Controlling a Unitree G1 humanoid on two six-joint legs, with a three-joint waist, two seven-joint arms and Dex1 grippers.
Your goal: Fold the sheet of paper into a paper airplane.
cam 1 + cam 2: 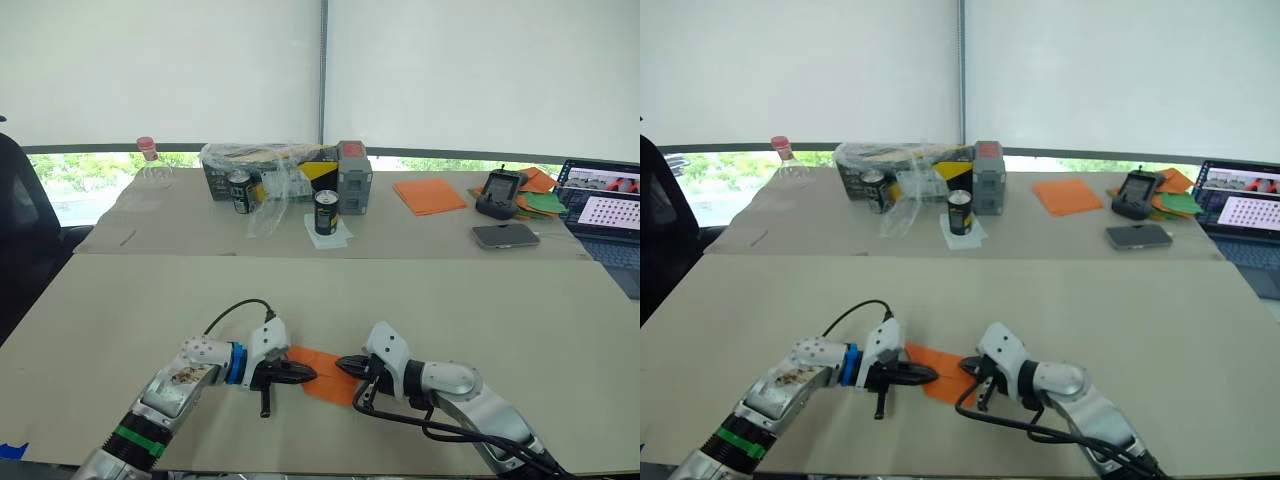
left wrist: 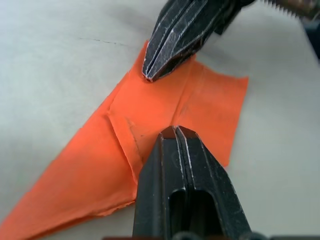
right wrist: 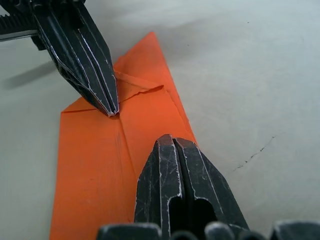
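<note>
Near the front edge of the tabletop (image 1: 120,300) lies the paper (image 1: 322,372), already folded to a point with creases showing. The left tool (image 1: 312,373) and right tool (image 1: 342,366) are both clenched, holding nothing, tips pressing down on the paper from each side. To crease well, keep one tip still and slide the other along the fold. Far back sit cans (image 1: 326,212) and a laptop (image 1: 606,210).

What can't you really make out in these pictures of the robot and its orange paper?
- Paper airplane: in the head views both grippers overlap it, hiding its creases.
- Its pointed tip: cut off by the left wrist view's edge.
- Laptop: cut off by the head view's right edge, screen too small to read.
- Can labels: too small.
</note>
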